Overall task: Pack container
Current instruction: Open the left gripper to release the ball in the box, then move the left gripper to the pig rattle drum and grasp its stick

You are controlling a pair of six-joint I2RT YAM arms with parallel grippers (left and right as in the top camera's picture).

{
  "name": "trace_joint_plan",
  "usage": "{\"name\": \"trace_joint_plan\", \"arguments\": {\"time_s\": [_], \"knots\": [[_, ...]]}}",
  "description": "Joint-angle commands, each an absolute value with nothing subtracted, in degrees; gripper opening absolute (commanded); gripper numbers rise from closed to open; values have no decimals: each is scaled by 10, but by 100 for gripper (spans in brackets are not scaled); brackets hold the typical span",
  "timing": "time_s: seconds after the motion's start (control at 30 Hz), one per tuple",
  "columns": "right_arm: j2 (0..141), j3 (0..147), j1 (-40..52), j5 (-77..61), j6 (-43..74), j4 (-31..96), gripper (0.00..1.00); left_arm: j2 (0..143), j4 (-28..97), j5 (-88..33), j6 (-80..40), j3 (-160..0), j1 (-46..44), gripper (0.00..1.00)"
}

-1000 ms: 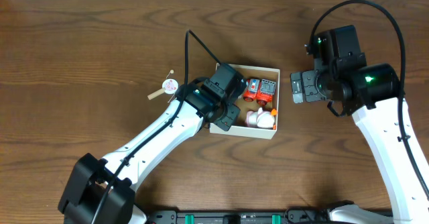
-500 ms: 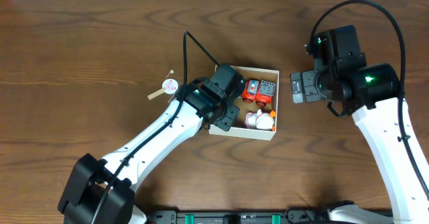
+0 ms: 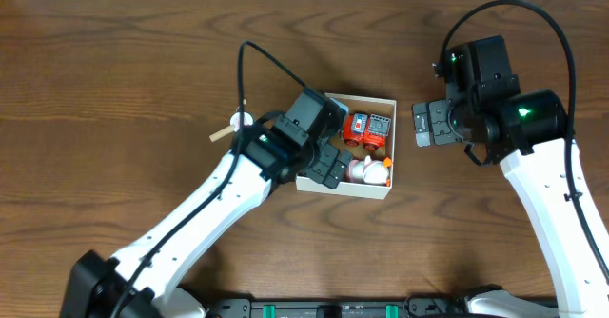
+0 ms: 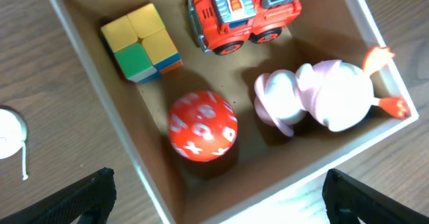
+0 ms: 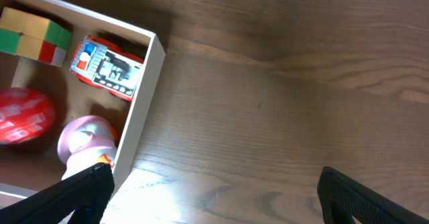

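The container (image 3: pixel 393 147) is a shallow white box with a tan inside, at the table's middle. In it lie a red ball with white marks (image 4: pixel 201 125), a colour cube (image 4: pixel 141 41), a red toy truck (image 4: pixel 244 13) and a pink-and-white duck (image 4: pixel 322 96). My left gripper (image 3: pixel 328 164) hangs open over the box's near-left corner, its fingers straddling the rim (image 4: pixel 315 174) and holding nothing. To the right of the box, my right gripper (image 3: pixel 425 125) is open and empty over bare wood, beside the box's right wall (image 5: pixel 137 110).
A small white disc on a wooden stick (image 3: pixel 221 133) lies on the table just left of the box, partly under my left arm; it shows at the left edge of the left wrist view as the disc (image 4: pixel 10 133). Dark wood surrounds the box.
My left gripper has opened wide over the container and its wrist has swung slightly toward the near-left corner. The right arm has not moved.
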State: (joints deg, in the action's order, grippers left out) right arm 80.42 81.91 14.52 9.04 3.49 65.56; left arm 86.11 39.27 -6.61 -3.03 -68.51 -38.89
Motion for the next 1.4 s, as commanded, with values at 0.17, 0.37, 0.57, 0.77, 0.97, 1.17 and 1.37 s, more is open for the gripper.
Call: {"name": "trace_joint_plan", "arguments": {"time_s": [0.17, 0.37, 0.57, 0.77, 0.97, 1.17, 1.37], "knots": [[799, 826, 143, 96, 42, 656, 99, 805, 406, 1, -28, -700, -389, 98], [799, 826, 143, 96, 42, 656, 99, 776, 445, 147, -26, -700, -385, 98], [799, 826, 143, 96, 42, 656, 99, 775, 497, 173, -4, -700, -345, 98], [799, 826, 143, 96, 42, 656, 99, 775, 507, 173, 77, -699, -269, 98], [799, 826, 143, 96, 42, 656, 99, 775, 496, 172, 152, -697, -186, 98], [799, 826, 143, 96, 42, 656, 99, 783, 461, 153, 213, -693, -121, 98], [799, 826, 143, 96, 42, 656, 99, 833, 424, 42, 340, -691, -79, 98]]}}
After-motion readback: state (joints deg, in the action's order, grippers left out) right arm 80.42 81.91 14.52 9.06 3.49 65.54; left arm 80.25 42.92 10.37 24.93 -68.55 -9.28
